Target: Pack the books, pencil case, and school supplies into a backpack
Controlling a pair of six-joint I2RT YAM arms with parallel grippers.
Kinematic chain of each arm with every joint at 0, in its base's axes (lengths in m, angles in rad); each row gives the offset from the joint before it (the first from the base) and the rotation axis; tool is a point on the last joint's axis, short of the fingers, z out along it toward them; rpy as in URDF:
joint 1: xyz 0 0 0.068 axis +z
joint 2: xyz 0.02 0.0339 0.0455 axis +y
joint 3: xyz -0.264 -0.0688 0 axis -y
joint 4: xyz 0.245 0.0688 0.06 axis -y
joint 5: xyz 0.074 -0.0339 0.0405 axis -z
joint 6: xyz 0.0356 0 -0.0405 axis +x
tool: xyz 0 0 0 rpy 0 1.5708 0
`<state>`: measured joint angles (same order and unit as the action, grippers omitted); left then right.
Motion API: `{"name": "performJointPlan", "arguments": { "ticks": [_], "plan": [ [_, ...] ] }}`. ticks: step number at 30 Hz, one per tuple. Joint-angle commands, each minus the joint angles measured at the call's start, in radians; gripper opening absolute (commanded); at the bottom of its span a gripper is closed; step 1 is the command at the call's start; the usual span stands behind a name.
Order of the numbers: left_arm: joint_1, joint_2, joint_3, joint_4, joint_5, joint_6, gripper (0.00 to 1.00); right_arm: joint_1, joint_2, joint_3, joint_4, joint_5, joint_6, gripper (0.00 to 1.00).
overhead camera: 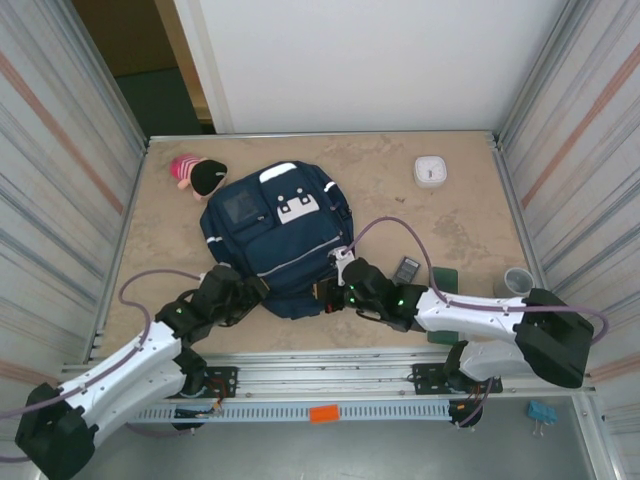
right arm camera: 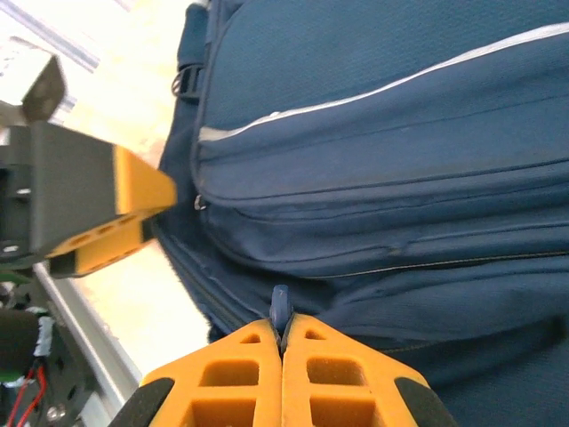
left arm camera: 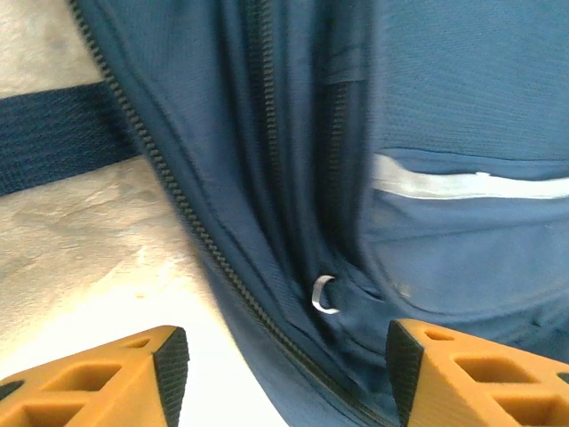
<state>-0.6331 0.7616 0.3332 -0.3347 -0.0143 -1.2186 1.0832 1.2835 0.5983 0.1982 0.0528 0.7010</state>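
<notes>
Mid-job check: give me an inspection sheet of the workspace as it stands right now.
Surface: beige mottled table, no spills seen.
Job's things: navy backpack lying mid-table; dark grey calculator and dark green book to its right, the book partly under the right arm; small clear item at the right edge.
Clutter: white square device at far right; pink-and-black soft item by the bag's far-left corner.
Grippers: left gripper open at the bag's zipper; right gripper shut on zipper pull.
Cables: purple cable looped beside the left arm; second cable arching over the right arm.
Surroundings: ribbed side walls; blue clip on the front ledge.
</notes>
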Motion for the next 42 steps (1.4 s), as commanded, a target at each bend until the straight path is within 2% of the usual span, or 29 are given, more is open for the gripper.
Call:
{"name": "performJointPlan", "arguments": {
  "ticks": [1,6,9,11,13,16,22,27,31,37,40,42],
  "plan": [
    [0.019,0.048,-0.021,0.114,-0.032,-0.037,0.62,0.047,0.048,0.061,0.029,-0.016,0.057,0.00],
    [0.090,0.147,0.043,0.185,-0.025,0.044,0.62,0.089,0.167,0.135,0.072,-0.028,0.095,0.00],
    [0.166,0.200,0.089,0.198,0.027,0.100,0.62,0.090,0.226,0.209,0.021,-0.033,0.083,0.00],
    [0.222,0.213,0.120,0.186,0.075,0.126,0.63,0.085,0.248,0.235,0.014,-0.020,0.072,0.00],
    [0.240,0.188,0.150,0.145,0.082,0.150,0.63,0.067,0.266,0.253,0.021,-0.022,0.085,0.00],
    [0.241,0.106,0.158,0.065,0.085,0.142,0.64,0.052,0.291,0.267,0.033,-0.027,0.098,0.00],
    [0.235,-0.105,0.048,-0.031,0.171,-0.015,0.65,0.046,0.332,0.298,0.035,-0.050,0.103,0.00],
    [0.217,-0.227,-0.063,0.004,0.175,-0.130,0.61,0.047,0.350,0.313,0.031,-0.066,0.106,0.00],
    [0.212,-0.199,-0.093,0.076,0.195,-0.164,0.59,0.052,0.346,0.310,0.026,-0.067,0.106,0.00],
    [0.177,-0.043,-0.071,0.223,0.207,-0.158,0.59,0.062,0.334,0.306,0.046,-0.073,0.084,0.00],
    [0.161,0.039,-0.065,0.283,0.217,-0.165,0.51,0.067,0.317,0.295,0.052,-0.066,0.074,0.00],
    [0.161,0.072,-0.060,0.293,0.216,-0.160,0.40,0.067,0.293,0.282,0.043,-0.049,0.069,0.00]
  ]
}}
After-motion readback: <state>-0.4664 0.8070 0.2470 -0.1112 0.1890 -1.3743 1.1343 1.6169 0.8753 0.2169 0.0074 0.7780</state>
